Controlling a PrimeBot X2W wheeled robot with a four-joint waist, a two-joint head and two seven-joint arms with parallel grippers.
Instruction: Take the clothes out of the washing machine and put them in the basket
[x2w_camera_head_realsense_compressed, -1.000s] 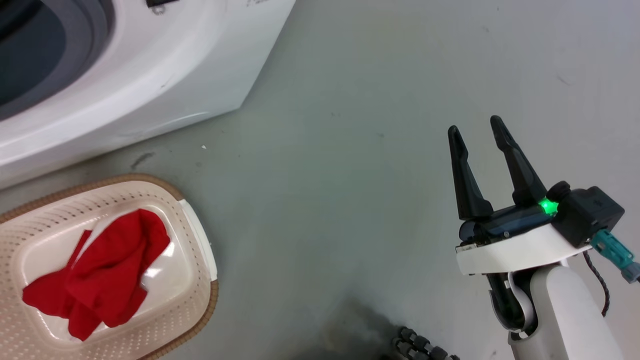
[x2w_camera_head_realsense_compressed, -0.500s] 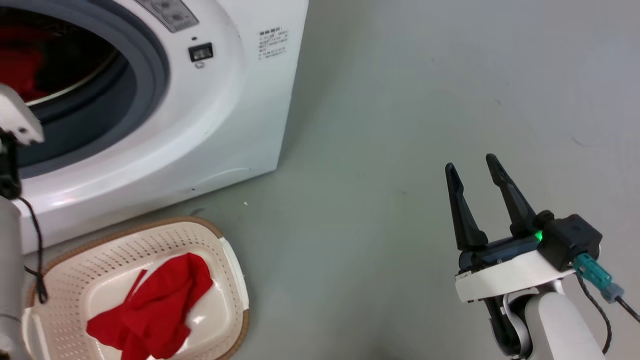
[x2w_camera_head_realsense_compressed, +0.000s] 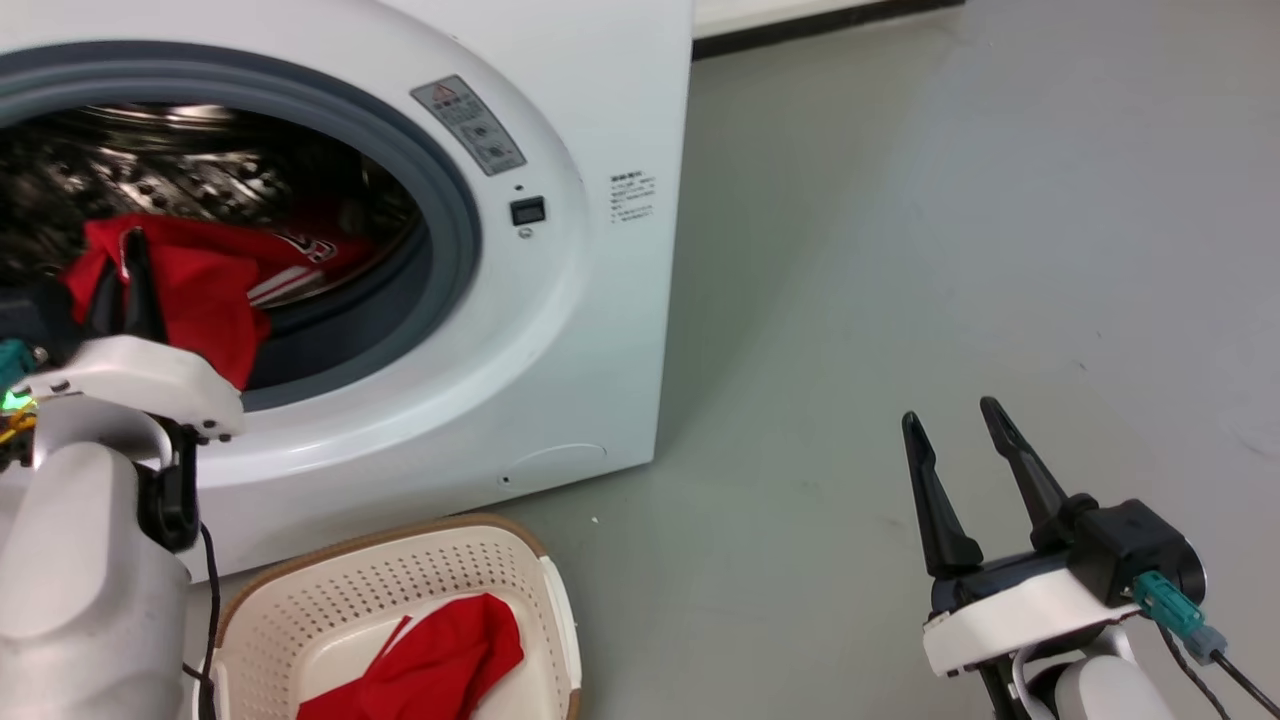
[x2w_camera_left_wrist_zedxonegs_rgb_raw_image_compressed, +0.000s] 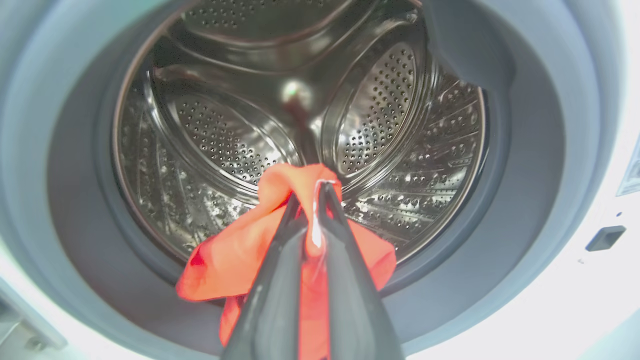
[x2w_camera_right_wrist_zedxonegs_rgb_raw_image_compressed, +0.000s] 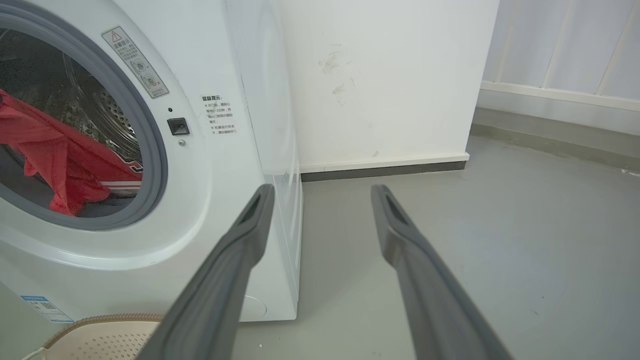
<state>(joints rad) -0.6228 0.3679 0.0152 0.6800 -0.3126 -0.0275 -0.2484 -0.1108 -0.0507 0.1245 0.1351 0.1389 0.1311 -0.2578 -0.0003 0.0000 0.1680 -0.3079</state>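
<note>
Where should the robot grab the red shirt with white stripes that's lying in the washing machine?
Probably by the bunched edge of the striped shirt, lying low beside the grey door ring. Come straight in from the front through the opening, right of centre, because the left end effector is shut on the same shirt on the left side.

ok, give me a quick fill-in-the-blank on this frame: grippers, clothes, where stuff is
1. The left gripper is shut on a ____ garment at the washing machine mouth.
2. The right gripper hangs over the floor, jaws ____.
3. Another red piece already lies in the ____.
Missing words: red; open; basket.
</note>
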